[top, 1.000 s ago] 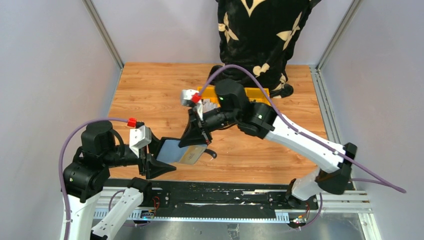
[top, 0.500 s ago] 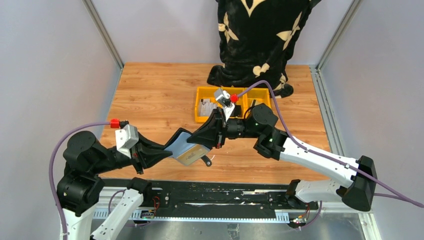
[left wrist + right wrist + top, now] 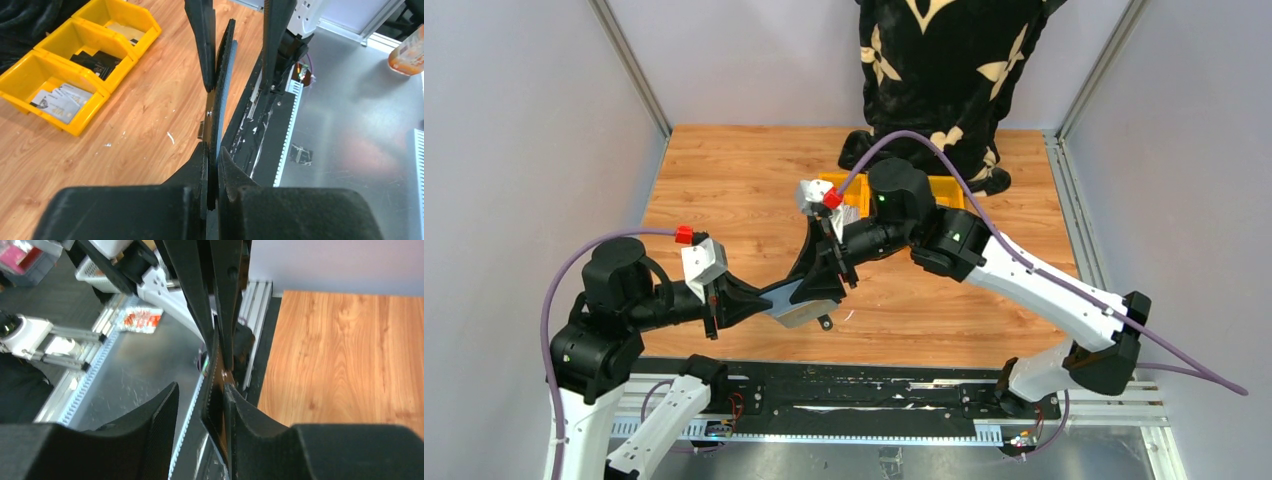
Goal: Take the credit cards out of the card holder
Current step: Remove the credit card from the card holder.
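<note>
- Your left tool (image 3: 762, 299) is clamped on the card holder (image 3: 804, 312), which is held above the desk (image 3: 724, 190) near its front edge.
- Your right tool (image 3: 822, 285) has its jaws apart around the holder's other end.
- In the yellow bins (image 3: 30, 75), the print on the cards (image 3: 60, 102) is too small to read.

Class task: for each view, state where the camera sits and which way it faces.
Top: above, behind, looking down at table; both arms show.
Left wrist: on left arm, facing yellow bins; left jaws clamp the card holder.
Right wrist: on right arm, facing left arm; right jaws open.
All share the card holder.
</note>
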{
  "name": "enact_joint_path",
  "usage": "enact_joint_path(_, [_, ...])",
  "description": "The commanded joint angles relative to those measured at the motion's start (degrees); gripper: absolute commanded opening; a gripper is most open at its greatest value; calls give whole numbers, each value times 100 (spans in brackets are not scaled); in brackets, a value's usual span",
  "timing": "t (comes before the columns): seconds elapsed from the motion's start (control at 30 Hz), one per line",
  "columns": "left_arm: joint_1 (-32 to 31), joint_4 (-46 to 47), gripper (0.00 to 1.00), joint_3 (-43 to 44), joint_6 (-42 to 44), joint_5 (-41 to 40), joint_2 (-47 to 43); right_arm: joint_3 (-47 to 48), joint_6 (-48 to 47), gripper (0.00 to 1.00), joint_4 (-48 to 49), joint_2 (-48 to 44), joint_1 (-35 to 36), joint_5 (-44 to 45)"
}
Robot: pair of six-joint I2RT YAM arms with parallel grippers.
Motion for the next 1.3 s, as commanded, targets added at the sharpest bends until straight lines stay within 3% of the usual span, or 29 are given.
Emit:
enact_joint_path(0.0, [-31,-193,0,247,484,-103,-4,875,-1491,41,-2489,474,183,65])
enact_joint_path(0.17, [-36,-286,0,275,609,-54,31,1729,-2029,40,-3321,976,382,561])
enact_joint_path(0.3, [-32,-293,3,226,637,-7,22,1806,-1881,1,-2909,1039,496,906])
enact_joint_path(0.37, [-36,-296,51,207,654,38,12,1630,-1660,0,-2259,874,482,1165])
enact_joint_path(0.43, [-35,-301,88,186,656,30,-34,1142,-1177,0,-1275,473,376,1191])
enact_joint_path(0.47, [-31,-303,98,182,634,4,-40,775,-814,0,-633,221,271,1059])
enact_joint_path(0.5, [-33,-294,100,176,570,-70,-34,181,-234,0,164,-26,173,972])
enact_joint_path(0.67, [-34,402,100,-68,-446,-157,-137,-1755,1405,0,3732,-1033,-100,898])
enact_joint_path(0.87, [-35,3324,97,-1015,-3493,352,-538,-2927,2679,0,6073,-1269,-101,1394])
enact_joint_path(0.93, [-36,3715,91,-1152,-4128,515,-487,-3306,2981,0,6983,-1295,-101,1711])
enact_joint_path(1.03, [-36,3617,80,-1157,-4125,620,-447,-3667,3145,0,7680,-1301,-92,2047])
enact_joint_path(1.1, [-34,3415,63,-1162,-4021,668,-420,-3762,3096,0,7751,-1325,-83,2197])
enact_joint_path(1.17, [-33,2941,37,-1093,-3588,535,-364,-3817,3020,0,7751,-1360,-83,2283])
enact_joint_path(1.27, [-36,1943,16,-877,-2678,61,-222,-3823,2834,0,7546,-1435,-83,2323])
